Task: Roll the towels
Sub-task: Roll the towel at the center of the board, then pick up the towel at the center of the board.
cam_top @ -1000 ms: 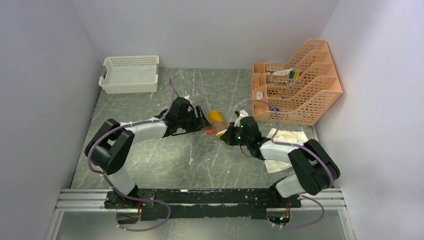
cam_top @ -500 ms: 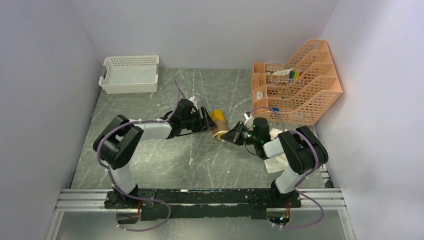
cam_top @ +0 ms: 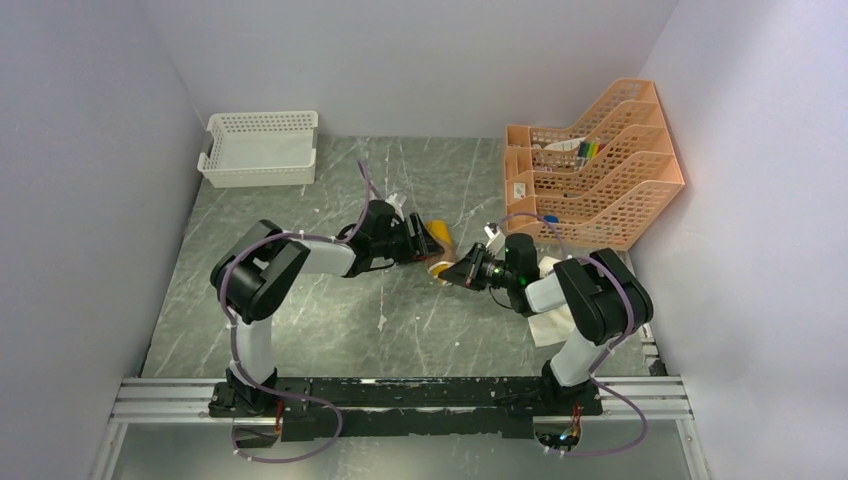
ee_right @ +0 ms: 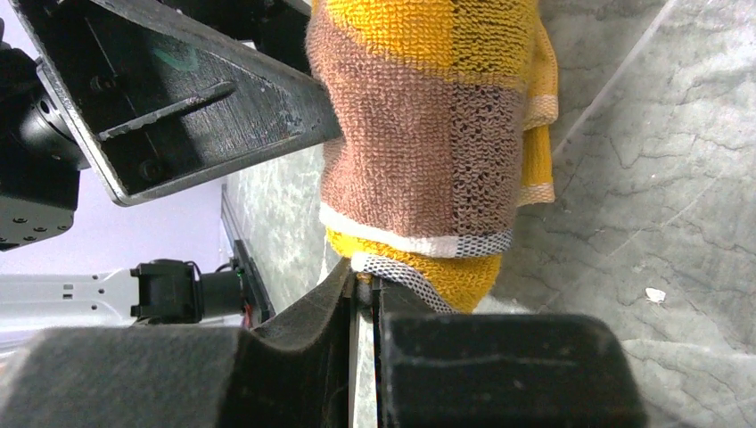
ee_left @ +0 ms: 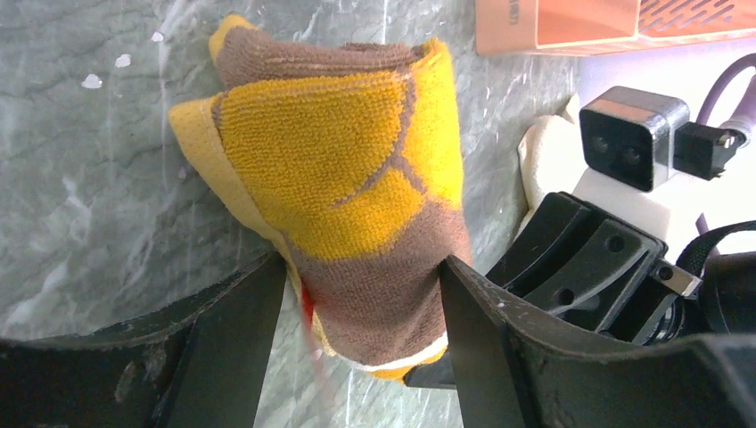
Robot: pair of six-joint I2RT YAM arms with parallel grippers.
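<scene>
Top external: both arms meet mid-table (cam_top: 300, 310) at the rolled yellow towel (cam_top: 437, 240); the cream towel (cam_top: 552, 325) lies right, under the right arm. Left wrist: left fingers (ee_left: 357, 334), spread wide, straddle the roll. Right wrist: right fingers (ee_right: 364, 290), nearly shut, pinch its edge.

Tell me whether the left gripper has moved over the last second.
Yes. The left gripper has shifted right, toward the peach plastic file rack, straddling the mustard-yellow and brown rolled towel.
</scene>
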